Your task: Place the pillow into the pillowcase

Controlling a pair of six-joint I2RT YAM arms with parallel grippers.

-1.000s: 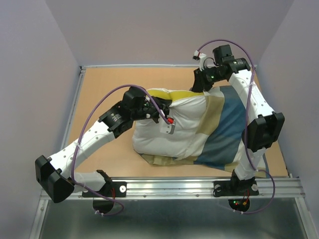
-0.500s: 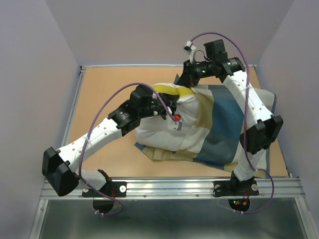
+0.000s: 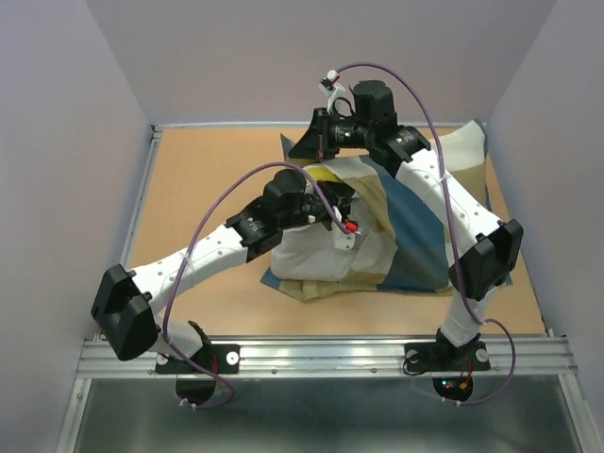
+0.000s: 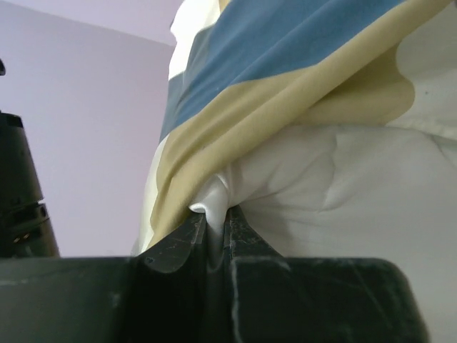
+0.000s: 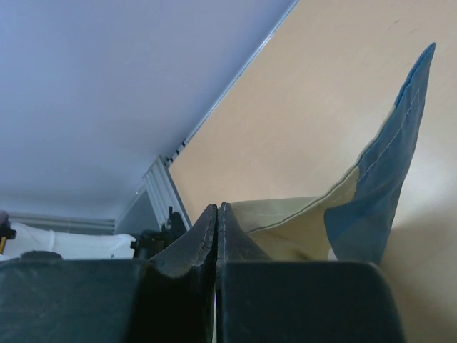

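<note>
The pillow (image 3: 307, 260) is white and plump with a yellow-green edge, and it lies mid-table, mostly under the pillowcase (image 3: 415, 226). The pillowcase has blue, tan and cream blocks and is lifted into a tent over the pillow. My left gripper (image 3: 335, 203) is shut on a fold of the pillow's white fabric (image 4: 213, 204), with the pillowcase (image 4: 285, 64) draped above it. My right gripper (image 3: 319, 140) is shut on the pillowcase's edge and holds it high at the back. In the right wrist view the jaws (image 5: 217, 209) are pressed together, and a tan and blue corner (image 5: 371, 193) hangs beside them.
The wooden table (image 3: 208, 170) has a raised rim along its left and far sides. A metal rail (image 3: 330, 354) runs along the near edge and carries both arm bases. Lilac walls close in on three sides, and the cloth's right end reaches toward the right wall.
My right gripper has moved left and up, drawing the pillowcase further over the pillow. My left gripper has pushed right with the pillow. The bundle is narrower and taller.
</note>
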